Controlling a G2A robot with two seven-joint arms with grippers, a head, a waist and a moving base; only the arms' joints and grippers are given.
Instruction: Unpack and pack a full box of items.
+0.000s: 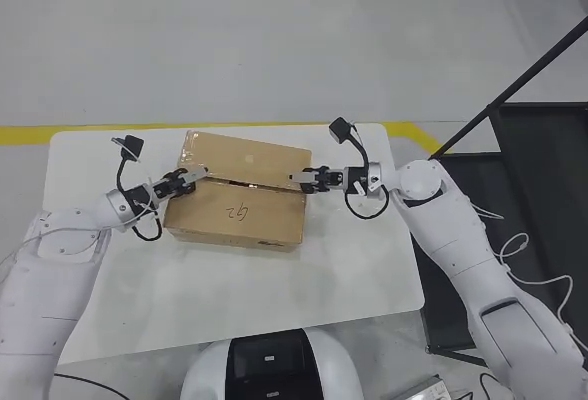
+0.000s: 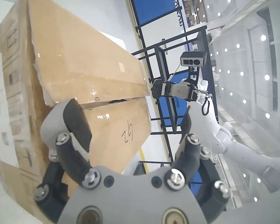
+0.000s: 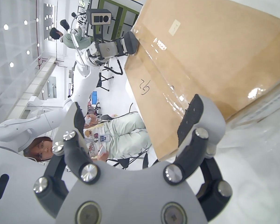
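The closed cardboard box (image 1: 239, 200) sits mid-frame on the white counter (image 1: 224, 290), its two top flaps meeting at a taped seam (image 1: 246, 184). The left end effector (image 1: 194, 178) is at the seam's left end and the right end effector (image 1: 300, 178) at its right end, both spread wide and grasping nothing. The main risk, as I judge it, is the glossy tape bridging much of the seam. A finger pushed in could skid along the flap or shove the whole box across the counter instead of lifting a flap. Uneven pulls from the two ends could twist the box or tear the ragged cardboard further.
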